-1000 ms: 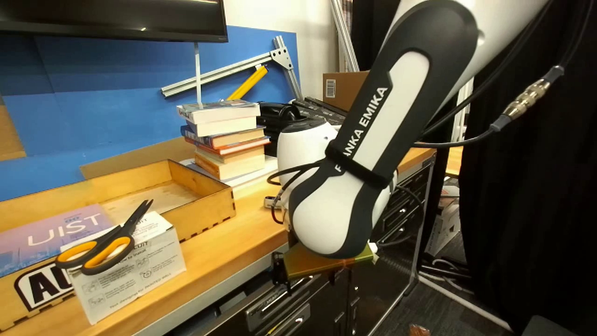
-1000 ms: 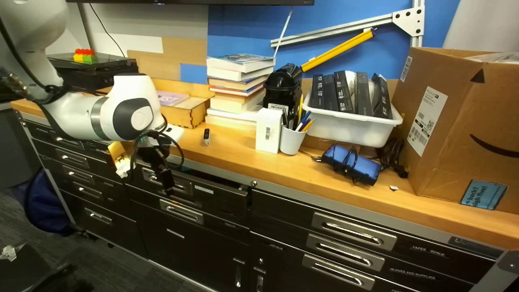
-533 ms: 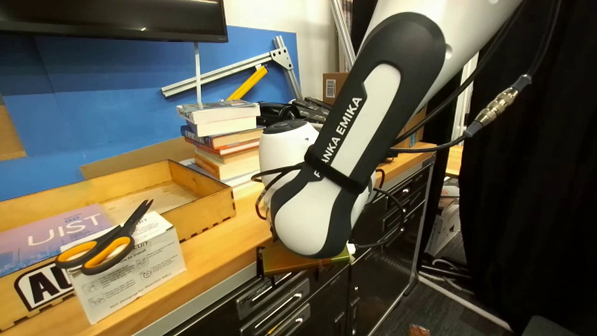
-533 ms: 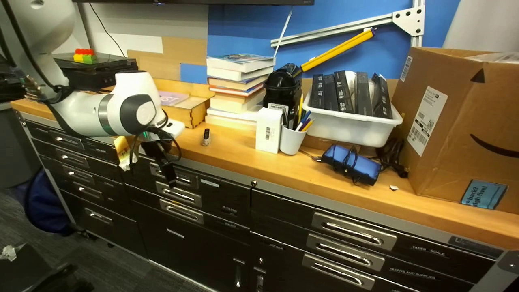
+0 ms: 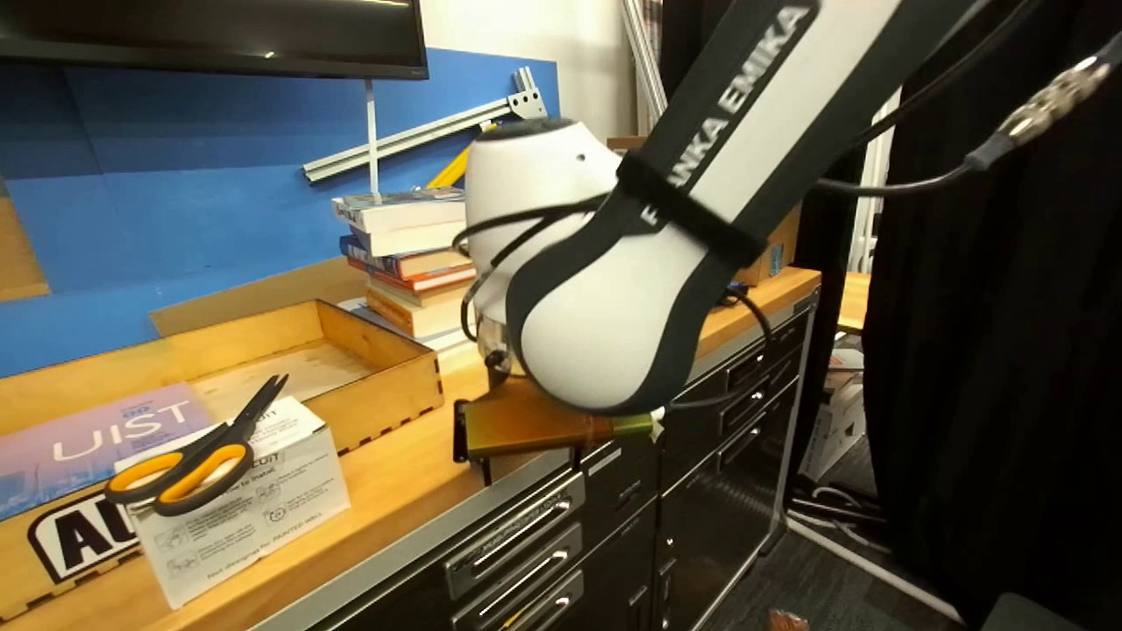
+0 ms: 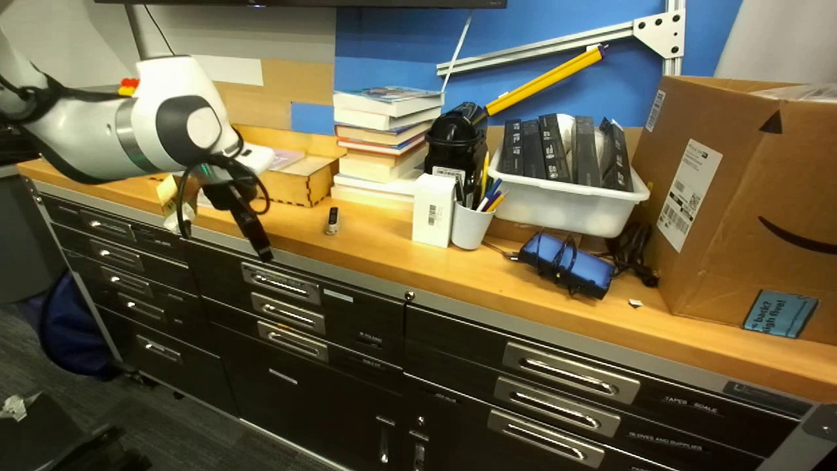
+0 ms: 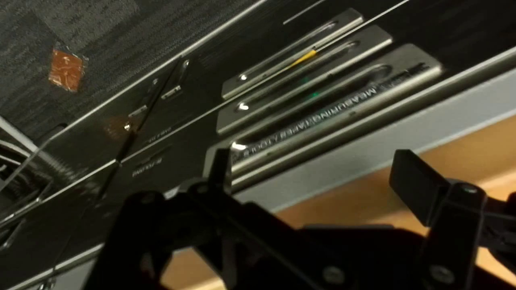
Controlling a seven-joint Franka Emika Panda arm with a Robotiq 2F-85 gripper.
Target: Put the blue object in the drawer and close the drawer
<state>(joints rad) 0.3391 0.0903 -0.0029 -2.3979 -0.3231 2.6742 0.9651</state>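
The drawer is the dark grey top drawer of the middle cabinet. It looks shut, flush with the fronts around it. Its metal pull plate also shows in an exterior view and, lettered "MEASURING TAPES / TOOLS", in the wrist view. My gripper is open, with its two black fingers wide apart and nothing between them. In an exterior view the gripper points down just above the drawer, near the counter's front edge, apart from the pull. The blue object does not show in any view; it is hidden or out of view.
A wooden tray and a white box with yellow-handled scissors lie on the counter. A book stack, white carton, pen cup and blue cable-wrapped device stand along it. A cardboard box is at the end.
The drawer stood partly open one second ago and is flush half a second ago and now. Since then my gripper has risen and backed away from the drawer front, above the counter edge.
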